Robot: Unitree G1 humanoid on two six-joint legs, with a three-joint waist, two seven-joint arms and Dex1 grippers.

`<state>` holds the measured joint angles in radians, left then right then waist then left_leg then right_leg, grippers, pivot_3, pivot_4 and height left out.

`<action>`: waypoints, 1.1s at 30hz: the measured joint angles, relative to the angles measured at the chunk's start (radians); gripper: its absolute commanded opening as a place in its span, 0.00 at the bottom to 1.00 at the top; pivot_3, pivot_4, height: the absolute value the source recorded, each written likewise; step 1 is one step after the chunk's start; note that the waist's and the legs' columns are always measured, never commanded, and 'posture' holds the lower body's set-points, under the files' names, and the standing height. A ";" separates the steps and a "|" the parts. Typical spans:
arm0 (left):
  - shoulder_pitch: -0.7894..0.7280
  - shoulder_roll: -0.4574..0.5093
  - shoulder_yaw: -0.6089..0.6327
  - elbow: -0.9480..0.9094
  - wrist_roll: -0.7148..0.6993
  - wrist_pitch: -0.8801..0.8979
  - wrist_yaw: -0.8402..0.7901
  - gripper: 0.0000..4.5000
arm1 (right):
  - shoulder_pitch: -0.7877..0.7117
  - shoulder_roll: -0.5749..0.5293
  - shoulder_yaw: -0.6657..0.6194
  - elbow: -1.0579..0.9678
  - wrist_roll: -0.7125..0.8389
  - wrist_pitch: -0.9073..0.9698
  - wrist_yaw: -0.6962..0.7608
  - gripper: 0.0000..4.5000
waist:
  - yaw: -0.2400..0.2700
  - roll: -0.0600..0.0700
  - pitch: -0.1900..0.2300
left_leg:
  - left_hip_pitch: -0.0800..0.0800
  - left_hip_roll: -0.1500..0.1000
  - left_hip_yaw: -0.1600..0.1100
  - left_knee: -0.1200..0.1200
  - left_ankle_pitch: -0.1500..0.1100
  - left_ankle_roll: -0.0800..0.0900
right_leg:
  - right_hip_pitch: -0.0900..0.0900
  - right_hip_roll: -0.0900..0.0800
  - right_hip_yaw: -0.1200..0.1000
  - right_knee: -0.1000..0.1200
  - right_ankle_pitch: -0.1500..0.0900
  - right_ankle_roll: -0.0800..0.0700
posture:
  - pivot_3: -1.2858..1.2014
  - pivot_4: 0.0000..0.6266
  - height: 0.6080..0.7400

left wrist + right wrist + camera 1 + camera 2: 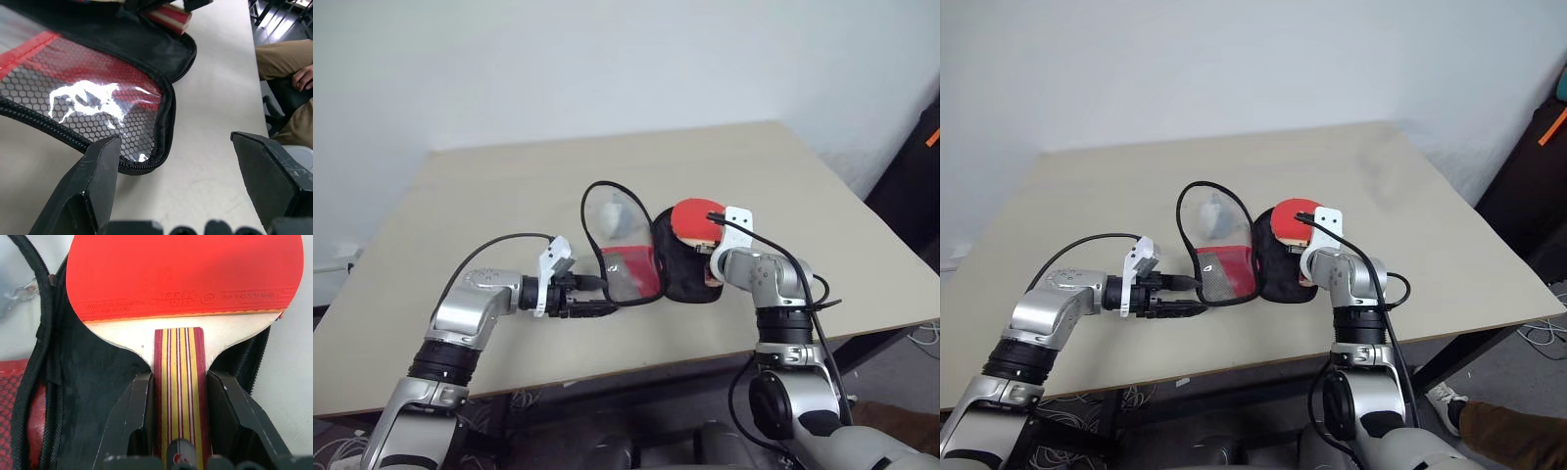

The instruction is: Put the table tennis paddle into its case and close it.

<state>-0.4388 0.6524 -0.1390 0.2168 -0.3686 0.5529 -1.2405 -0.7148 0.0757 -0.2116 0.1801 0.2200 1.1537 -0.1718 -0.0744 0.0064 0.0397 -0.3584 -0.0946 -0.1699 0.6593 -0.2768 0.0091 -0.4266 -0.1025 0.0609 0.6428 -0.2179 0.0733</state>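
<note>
The case (625, 257) lies unzipped on the table (489, 196), its mesh flap with a red panel folded out to the left and its black half (683, 279) to the right. The paddle (186, 274) has its red face over the black half, partly inside the rim. My right gripper (178, 377) is shut on the paddle's striped wooden handle. My left gripper (174, 142) is open at the flap's near corner, where the zip edge (146, 164) lies between its fingers, close to one of them. In the head views the left gripper (599, 296) sits just left of the flap.
A person's legs (288, 73) are beyond the table's right side, and a shoe and trouser leg (1498, 421) show on the floor there. A dark object (913, 181) stands at the right. The table's front edge (636, 362) runs close under both arms.
</note>
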 measured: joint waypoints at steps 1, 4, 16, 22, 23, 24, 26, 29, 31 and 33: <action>0.000 -0.001 -0.001 0.002 0.001 -0.004 -0.003 0.85 | 0.005 0.005 0.004 -0.006 -0.004 0.003 0.000 0.27 | 0.000 0.000 0.000 | 0.000 0.000 0.000 0.000 0.000 0.000 | 0.000 0.000 0.000 0.000 0.000 0.000 | 0.52 0.00 1.00; 0.000 -0.002 -0.001 0.003 0.003 -0.008 -0.005 0.85 | 0.017 0.012 0.010 -0.025 -0.009 0.016 0.000 0.27 | 0.000 0.000 0.000 | 0.000 0.000 0.000 0.000 0.000 0.000 | 0.000 0.000 0.000 0.000 0.000 0.000 | 0.52 0.00 1.00; 0.000 -0.002 -0.001 -0.094 -0.003 0.084 0.021 0.85 | 0.020 0.034 0.026 -0.047 -0.035 0.038 -0.001 0.27 | 0.000 0.000 0.000 | 0.000 0.000 0.000 0.000 0.000 0.000 | 0.000 0.000 0.000 0.001 0.000 0.000 | 0.52 0.00 1.00; -0.004 -0.002 -0.001 -0.111 -0.004 0.124 0.031 0.85 | 0.016 0.050 0.032 -0.047 -0.036 0.038 0.000 0.27 | -0.003 0.000 0.000 | 0.000 0.000 0.000 0.000 0.000 0.000 | 0.000 0.000 0.000 0.001 0.000 0.000 | 0.52 0.00 1.00; -0.004 -0.002 -0.001 -0.112 -0.004 0.126 0.031 0.85 | 0.016 0.051 0.034 -0.047 -0.037 0.038 0.000 0.27 | -0.003 0.000 0.000 | 0.000 0.000 0.000 0.000 0.000 0.000 | 0.000 0.000 0.000 0.001 0.000 0.000 | 0.52 0.00 1.00; -0.004 -0.002 -0.001 -0.113 -0.004 0.127 0.031 0.85 | 0.016 0.051 0.035 -0.048 -0.037 0.038 0.000 0.27 | -0.003 0.000 0.000 | 0.000 0.000 0.000 0.000 0.000 0.000 | 0.000 0.000 0.000 0.001 0.000 0.000 | 0.52 0.00 1.00; -0.004 -0.002 -0.001 -0.113 -0.004 0.127 0.030 0.85 | 0.016 0.052 0.036 -0.048 -0.037 0.038 -0.001 0.27 | -0.003 0.000 0.000 | 0.000 0.000 0.000 0.000 0.000 0.000 | 0.000 0.000 0.000 0.001 0.000 0.000 | 0.52 0.00 1.00; -0.004 -0.002 -0.001 -0.110 -0.003 0.123 0.028 0.85 | 0.017 0.054 0.036 -0.048 -0.038 0.038 -0.003 0.27 | -0.003 0.000 0.000 | 0.000 0.000 0.000 0.000 0.000 0.000 | 0.000 0.000 0.000 0.001 0.000 0.000 | 0.52 0.00 1.00; -0.004 -0.002 -0.001 -0.106 -0.003 0.121 0.028 0.85 | 0.019 0.055 0.039 -0.048 -0.042 0.038 -0.003 0.27 | -0.003 0.000 0.000 | 0.000 0.000 0.000 0.000 0.000 0.000 | 0.000 0.000 0.000 0.001 0.000 0.000 | 0.52 0.00 1.00; -0.004 -0.002 -0.001 -0.100 -0.003 0.117 0.028 0.85 | 0.020 0.056 0.045 -0.048 -0.045 0.038 -0.006 0.27 | -0.003 0.000 0.000 | 0.000 0.000 0.000 0.000 0.000 0.000 | 0.000 0.000 0.000 0.001 0.000 0.000 | 0.52 0.00 1.00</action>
<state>-0.4427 0.6507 -0.1401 0.1163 -0.3711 0.6703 -1.2123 -0.6947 0.1319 -0.1670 0.1319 0.1748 1.1914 -0.1774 -0.0775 0.0065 0.0397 -0.3582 -0.0945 -0.1699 0.6598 -0.2767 0.0089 -0.4266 -0.1023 0.0611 0.6437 -0.2177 0.0728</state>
